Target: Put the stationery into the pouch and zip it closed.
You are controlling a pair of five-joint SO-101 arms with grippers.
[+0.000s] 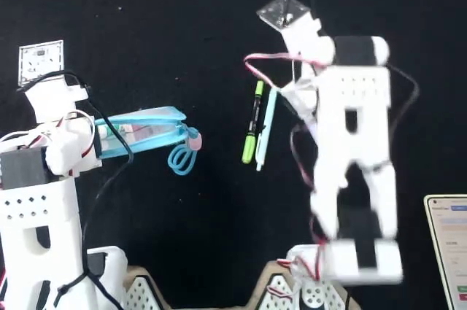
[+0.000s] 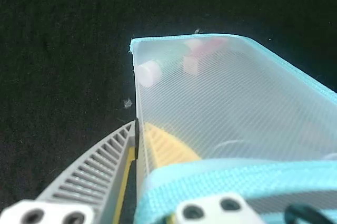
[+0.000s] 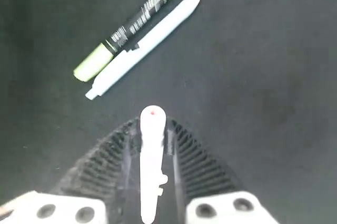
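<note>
A see-through mesh pouch (image 1: 142, 131) with a light-blue rim lies left of centre, its blue loop and pink zip pull (image 1: 184, 151) at its right end. My left gripper (image 1: 98, 136) is shut on the pouch's left end; in the left wrist view the pouch (image 2: 226, 108) stretches away from the gripper (image 2: 138, 129), with small white and pink items (image 2: 150, 72) inside. A green highlighter (image 1: 252, 124) and a pale pen (image 1: 265, 129) lie side by side at the centre. My right gripper (image 3: 152, 124) hovers near them, shut on a white pen (image 3: 152, 161). The highlighter (image 3: 131, 23) and the pale pen (image 3: 145, 45) lie beyond it.
A small white circuit board is mounted on the left arm, over the far left of the black table. A lit screen (image 1: 449, 252) stands at the right front edge. The right arm (image 1: 354, 149) spans the right half, with loose cables hanging beside the pens.
</note>
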